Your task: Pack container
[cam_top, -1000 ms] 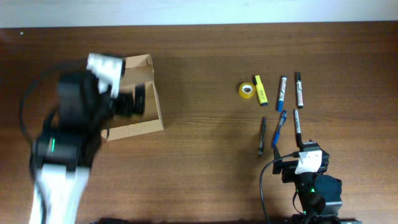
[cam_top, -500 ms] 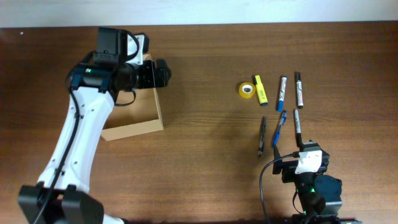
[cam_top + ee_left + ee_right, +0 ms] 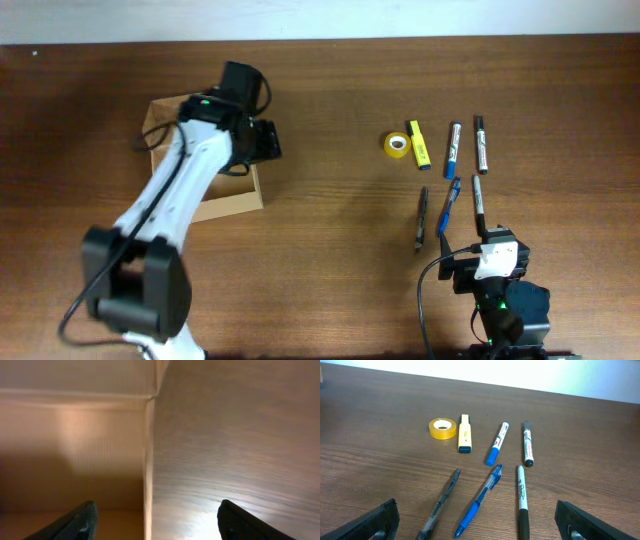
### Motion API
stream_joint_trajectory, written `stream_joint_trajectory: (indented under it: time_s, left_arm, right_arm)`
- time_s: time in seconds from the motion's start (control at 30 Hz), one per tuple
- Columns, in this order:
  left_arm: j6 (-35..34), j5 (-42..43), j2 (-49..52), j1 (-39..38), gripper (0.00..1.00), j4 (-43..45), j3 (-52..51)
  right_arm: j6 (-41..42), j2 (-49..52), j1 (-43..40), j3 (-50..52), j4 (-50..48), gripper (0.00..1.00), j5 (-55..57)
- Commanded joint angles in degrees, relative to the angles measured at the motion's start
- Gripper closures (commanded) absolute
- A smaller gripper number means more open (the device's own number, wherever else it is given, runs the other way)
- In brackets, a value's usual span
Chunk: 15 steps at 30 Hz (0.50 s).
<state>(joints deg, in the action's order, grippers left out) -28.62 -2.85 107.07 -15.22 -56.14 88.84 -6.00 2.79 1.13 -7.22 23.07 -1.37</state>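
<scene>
The container, a tan cardboard box [image 3: 222,205], sits open at the left of the table, with my left arm lying across it. My left gripper [image 3: 263,140] is open and empty, straddling the box's right wall. In the left wrist view the wall edge [image 3: 148,465] runs between the two fingers [image 3: 157,522], with box interior to the left and table to the right. What lies in the box is hidden. My right gripper [image 3: 485,255] is open and empty at the front right, just short of the pens; it also shows in the right wrist view [image 3: 480,525].
At right lie a yellow tape roll [image 3: 397,144], a yellow highlighter [image 3: 418,145], a blue marker [image 3: 453,150], a black marker [image 3: 481,145], a dark pen [image 3: 421,219], a blue pen [image 3: 449,205] and a black Sharpie [image 3: 477,205].
My left arm has swung down and across the box, and its gripper has moved from over the box to its right wall. The right arm has not moved.
</scene>
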Motion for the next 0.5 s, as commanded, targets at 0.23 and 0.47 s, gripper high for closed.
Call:
stream_joint_trajectory:
  time_s: [0.23, 0.47]
  left_arm:
    - [-4.17, -2.05, 11.02, -0.04, 0.92, 1.68, 0.94]
    - [-2.84, 5.05, 10.32, -4.28, 0.98, -0.26, 2.73]
  right_arm:
    - [0.50, -0.44, -0.50, 0.48, -0.20, 0.01, -0.07]
    - [0.50, -0.44, -0.50, 0.48, -0.20, 0.01, -0.07]
